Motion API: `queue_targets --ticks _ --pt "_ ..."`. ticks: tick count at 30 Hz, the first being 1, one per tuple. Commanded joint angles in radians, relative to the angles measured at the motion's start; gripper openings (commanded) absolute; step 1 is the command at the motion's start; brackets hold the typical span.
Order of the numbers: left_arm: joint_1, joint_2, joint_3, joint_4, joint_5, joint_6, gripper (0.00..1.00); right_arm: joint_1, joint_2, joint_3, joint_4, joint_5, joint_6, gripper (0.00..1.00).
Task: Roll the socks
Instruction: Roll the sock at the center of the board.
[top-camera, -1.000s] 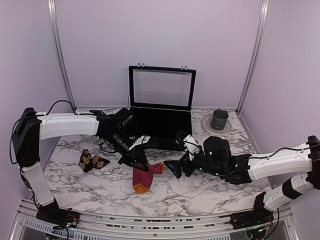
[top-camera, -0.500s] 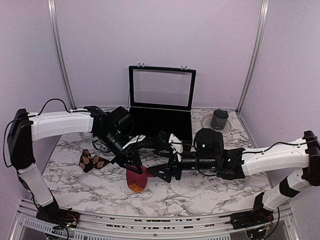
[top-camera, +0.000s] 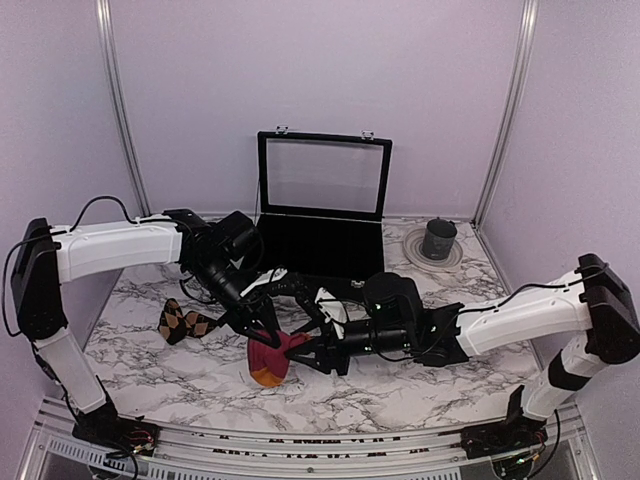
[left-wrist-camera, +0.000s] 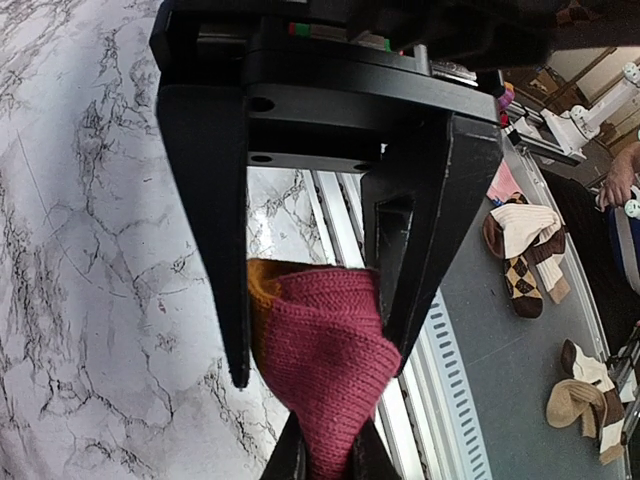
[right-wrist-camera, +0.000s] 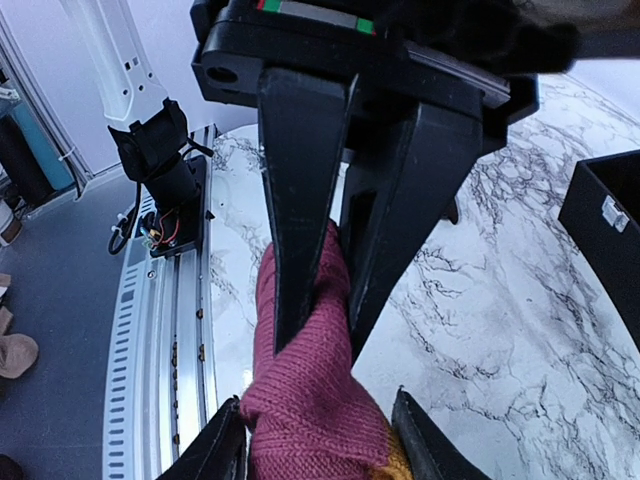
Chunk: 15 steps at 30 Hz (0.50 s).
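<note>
The magenta-red sock (top-camera: 268, 364) with its orange end is bunched up just above the marble table (top-camera: 400, 385), left of centre. My left gripper (top-camera: 266, 336) comes down on it from the upper left and is shut on its wide part (left-wrist-camera: 320, 335). My right gripper (top-camera: 296, 346) reaches in from the right; its fingers (right-wrist-camera: 300, 230) are closing on a narrow fold of the same sock (right-wrist-camera: 320, 390). The left gripper's tips (right-wrist-camera: 420, 435) flank the sock below. The dark argyle sock (top-camera: 184, 322) lies crumpled on the table to the left, apart from both grippers.
An open black case (top-camera: 320, 245) with an upright clear lid stands at the back centre. A dark cup (top-camera: 438, 238) sits on a plate (top-camera: 412, 250) at the back right. The metal front rail (top-camera: 300, 440) runs close below the sock. Other socks (left-wrist-camera: 525, 250) lie on the floor beyond the table.
The right arm swept left to the magenta sock and its jaws narrowed onto it. The left gripper shifted slightly down-left with the sock.
</note>
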Motion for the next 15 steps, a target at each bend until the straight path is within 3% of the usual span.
queue_targets --ticks 1,4,6,13,14,15 --pt "0.004 -0.03 0.028 -0.038 0.013 0.007 0.0 0.007 0.02 0.043 0.004 0.053 0.057 0.35" --pt "0.004 -0.031 0.029 -0.032 0.008 0.003 0.02 0.008 0.035 0.052 0.018 0.073 0.08 0.19" --pt "0.004 -0.041 0.026 -0.013 -0.01 -0.011 0.09 0.008 0.048 0.057 0.027 0.078 0.095 0.02" --pt "0.005 -0.141 -0.02 0.126 -0.105 -0.101 0.23 0.008 0.059 0.054 0.084 0.092 0.159 0.0" --pt "0.006 -0.151 -0.022 0.132 -0.108 -0.108 0.35 0.008 0.059 0.055 0.097 0.086 0.166 0.0" --pt "0.006 -0.158 -0.023 0.134 -0.109 -0.114 0.7 0.008 0.06 0.054 0.112 0.08 0.174 0.0"
